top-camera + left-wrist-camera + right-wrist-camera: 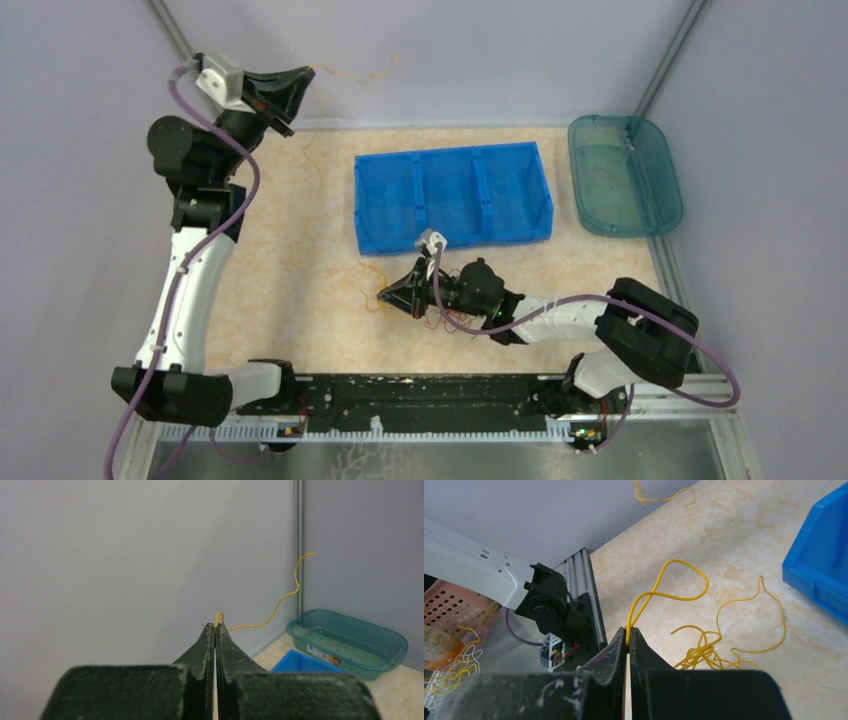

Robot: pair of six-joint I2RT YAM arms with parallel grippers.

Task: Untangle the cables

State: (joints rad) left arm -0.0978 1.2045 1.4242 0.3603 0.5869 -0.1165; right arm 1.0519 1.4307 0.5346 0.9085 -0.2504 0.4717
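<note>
- Top external view: the table carries a three-compartment blue bin, with a teal tub just to the right of the bin.
- The left gripper is high up, well to the left of the bin. Its jaws are pinched together on one yellow cable.
- The right gripper is just in front of the bin. Its jaws are clamped on a yellow loop of the cables, which lie tangled there on the table.

Robotics lab test cell: plain grey wall panels, metal corner posts, marble-look tabletop, robot arms bolted to mounting rail, blue plastic sorting bin.
</note>
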